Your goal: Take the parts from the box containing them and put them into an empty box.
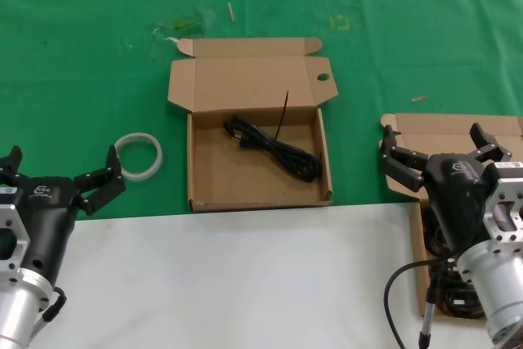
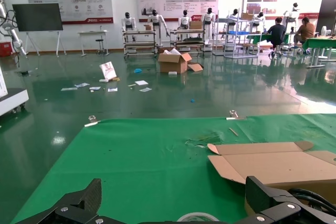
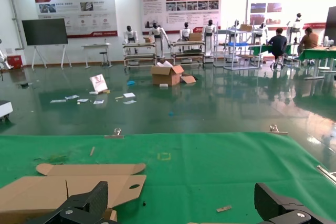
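Listing what we see: one cable bundle (image 1: 274,146) inside the holed-lid box (image 1: 204,177); left gripper (image 1: 61,171) and right gripper (image 1: 441,146) both spread apart, empty.

Right box (image 1: 458,132): mostly hidden behind the right gripper (image 1: 441,149) and its arm; only its lid and a strip of its left wall show. Far side cut by the head view's right edge. Cables (image 1: 441,243) inside it: only dark loops show beside the arm; count cannot be told.

Left gripper (image 1: 57,177): the finger farthest from the right box is clipped by the frame edge.

Left wrist view: white ring (image 2: 198,216) cut at the bottom edge; holed box (image 2: 273,163) cut at the right edge, interior partly seen, with black cable showing.

Right wrist view: holed box (image 3: 68,184) runs off the frame; the right box does not show.
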Tool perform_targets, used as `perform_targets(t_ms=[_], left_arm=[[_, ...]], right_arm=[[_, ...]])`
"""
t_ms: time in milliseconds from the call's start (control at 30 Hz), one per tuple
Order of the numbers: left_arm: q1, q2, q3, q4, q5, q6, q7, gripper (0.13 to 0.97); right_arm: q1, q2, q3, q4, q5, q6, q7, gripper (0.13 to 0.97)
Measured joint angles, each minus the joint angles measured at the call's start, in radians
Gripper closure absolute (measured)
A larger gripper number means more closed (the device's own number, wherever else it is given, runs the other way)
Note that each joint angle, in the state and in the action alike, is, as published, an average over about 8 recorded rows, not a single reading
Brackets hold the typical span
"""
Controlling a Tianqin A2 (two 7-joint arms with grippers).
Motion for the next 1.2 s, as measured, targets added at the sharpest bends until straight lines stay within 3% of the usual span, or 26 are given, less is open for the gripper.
perform_targets(t_ms=[1200], left_arm=[[0.0, 0.0, 0.0, 0.0, 0.0, 0.0, 0.0, 0.132]], right_arm=[[0.0, 0.0, 0.0, 0.0, 0.0, 0.0, 0.0, 0.129]])
